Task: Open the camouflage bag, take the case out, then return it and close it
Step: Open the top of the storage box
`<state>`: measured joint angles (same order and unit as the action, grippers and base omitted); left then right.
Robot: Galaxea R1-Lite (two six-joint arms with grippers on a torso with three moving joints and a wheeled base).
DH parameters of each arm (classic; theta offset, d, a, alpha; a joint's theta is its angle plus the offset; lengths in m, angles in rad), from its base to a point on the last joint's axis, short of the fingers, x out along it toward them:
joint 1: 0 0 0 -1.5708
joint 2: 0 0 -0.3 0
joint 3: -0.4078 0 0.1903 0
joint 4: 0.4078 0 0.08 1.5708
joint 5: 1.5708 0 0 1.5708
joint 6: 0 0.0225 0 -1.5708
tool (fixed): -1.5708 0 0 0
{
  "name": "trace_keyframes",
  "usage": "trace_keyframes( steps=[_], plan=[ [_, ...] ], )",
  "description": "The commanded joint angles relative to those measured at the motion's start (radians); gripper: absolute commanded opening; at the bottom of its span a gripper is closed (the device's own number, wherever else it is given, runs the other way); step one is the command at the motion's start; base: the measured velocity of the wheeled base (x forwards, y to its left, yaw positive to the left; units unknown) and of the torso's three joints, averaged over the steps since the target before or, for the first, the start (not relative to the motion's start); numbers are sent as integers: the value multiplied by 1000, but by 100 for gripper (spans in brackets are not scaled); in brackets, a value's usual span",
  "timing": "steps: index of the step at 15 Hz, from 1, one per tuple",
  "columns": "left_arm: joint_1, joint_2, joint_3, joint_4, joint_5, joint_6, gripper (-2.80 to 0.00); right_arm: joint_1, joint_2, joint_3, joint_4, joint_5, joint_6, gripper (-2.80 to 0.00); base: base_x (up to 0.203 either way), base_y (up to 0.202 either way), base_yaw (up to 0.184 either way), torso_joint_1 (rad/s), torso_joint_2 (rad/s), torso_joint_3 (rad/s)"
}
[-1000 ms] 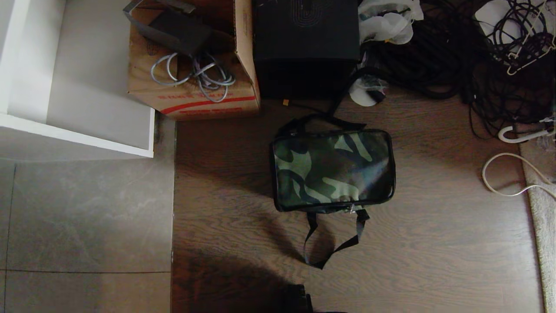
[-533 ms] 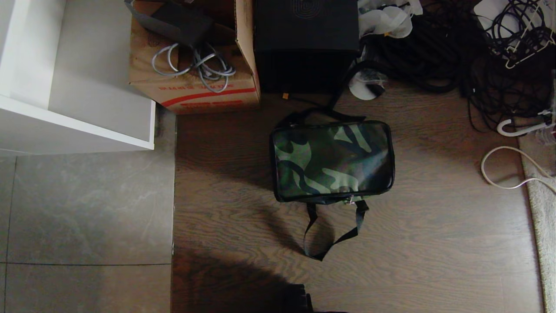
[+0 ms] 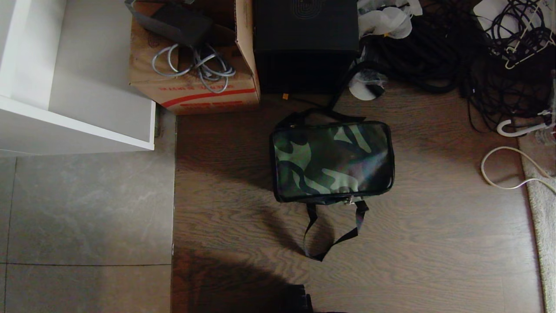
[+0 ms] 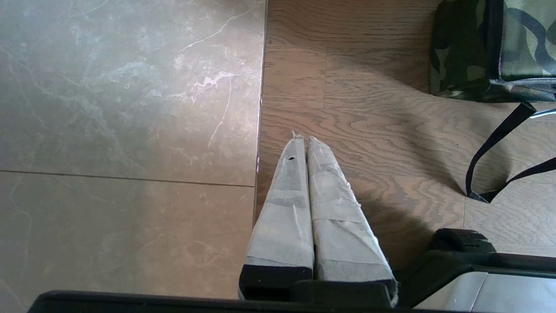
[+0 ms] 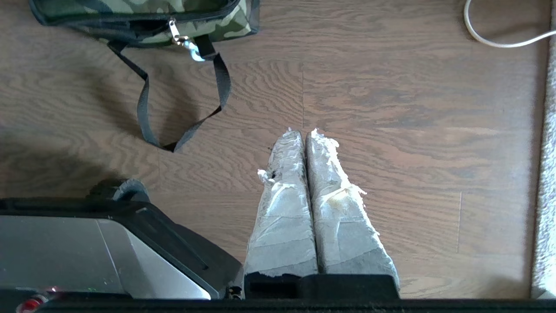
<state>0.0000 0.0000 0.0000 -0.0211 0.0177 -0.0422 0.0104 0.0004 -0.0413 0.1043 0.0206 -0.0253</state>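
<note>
Your left gripper (image 4: 302, 140) hangs above the wood floor (image 3: 434, 243) just beside the seam with the grey tile (image 3: 87, 208), its tape-wrapped fingers (image 4: 282, 208) pressed together on nothing. Your right gripper (image 5: 302, 132) hangs over bare wood too, its frayed, taped fingers (image 5: 339, 208) likewise pressed together and empty. Neither arm shows in the head view. Out ahead of both lies the camouflage bag (image 3: 332, 161), flat on the wood, zipped closed, its silver zip pull (image 5: 178, 37) at the near edge and one black strap handle (image 3: 332, 234) looped loose on the floor toward you; the second handle lies at the far edge. You cannot see the case. Beyond the bag stands a black box (image 3: 306, 43) with a faint line emblem on top, no readable word. To its left sits a cardboard box (image 3: 195, 93) with red stripes and red printing too small to read, grey cable (image 3: 195, 69) coiled on it. A white shelf (image 3: 78, 108) is further left. Black cables (image 3: 478, 56) tangle on the right, a white cord (image 3: 508, 174) near a pale rug (image 3: 543, 208).
</note>
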Motion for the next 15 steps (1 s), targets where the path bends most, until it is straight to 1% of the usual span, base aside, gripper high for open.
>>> trace_keyframes(
  steps=[1, 3, 4, 5, 7, 9, 10, 12, 13, 15],
  plan=[
    [0, 0, 9, 0, 1, -1, -280, -1, 0, 0, -3, -7, -1, -280, 0, 0, 0, 0, 0, 0],
    [0, 0, 9, 0, 1, -1, -280, 0, 14, -53, 39, 0, 1, -280, 0, 0, 0, 0, 0, 0],
    [0, 0, 9, 0, 1, -1, -280, 0, 56, -134, 108, 10, 8, -280, 0, 0, 0, 0, 0, 0],
    [0, 0, 11, 0, 1, -1, -280, 0, 126, -218, 192, 29, 23, -280, 0, 0, 0, 0, 0, 0],
    [0, 0, 9, 0, 1, -1, -280, 0, 343, -374, 334, 87, 76, -280, 0, 0, 0, 0, 0, 0],
    [0, 0, 9, 0, 1, -1, -280, 5, 560, -459, 391, 182, 112, -280, 0, 0, 0, 0, 0, 0],
    [0, 0, 9, 0, 1, -1, -280, 7, 682, -482, 387, 232, 122, -280, 0, 0, 0, 0, 0, 0],
    [0, 0, 9, 0, 1, -1, -280, 17, 917, -507, 317, 292, 132, -280, 0, 0, 0, 0, 0, 0],
    [0, 0, 9, 0, 1, -1, -280, 30, 1042, -518, 249, 312, 136, -280, 0, 0, 0, 0, 0, 0],
    [0, 0, 9, 0, 1, -1, -280, 80, 1268, -529, 58, 339, 146, -280, 0, 0, 0, 0, 0, 0]
  ],
)
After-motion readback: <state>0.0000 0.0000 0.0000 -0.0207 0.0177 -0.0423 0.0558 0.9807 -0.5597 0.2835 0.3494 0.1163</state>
